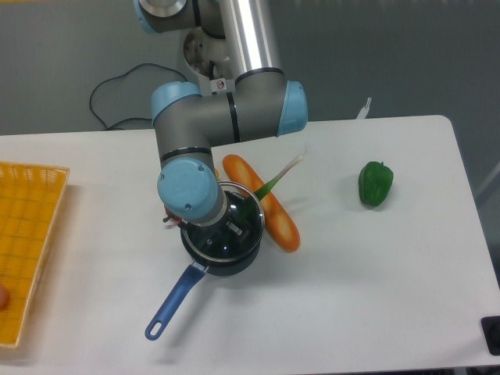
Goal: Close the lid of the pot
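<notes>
Camera view from above and in front shows my arm reaching down over the pot (226, 262), a little left of the frame's centre on the white bench (375, 273); its long blue handle (173, 301) runs toward the lower left; the pot lid (234, 230) lies on top of the pot, its glass and metal rim showing past my wrist; my end effector (223, 228) is down at the lid, mostly hidden under my own blue joint cap, so I cannot tell how far its fingers are parted or whether they grip anything; an orange carrot-like piece (267, 205) lies just beside the pot to the right; a separate green stalk sticks out of the pot from under the lid; a green pepper (375, 183) sits well apart at the right; a yellow basket (27, 234) fills the left edge.
</notes>
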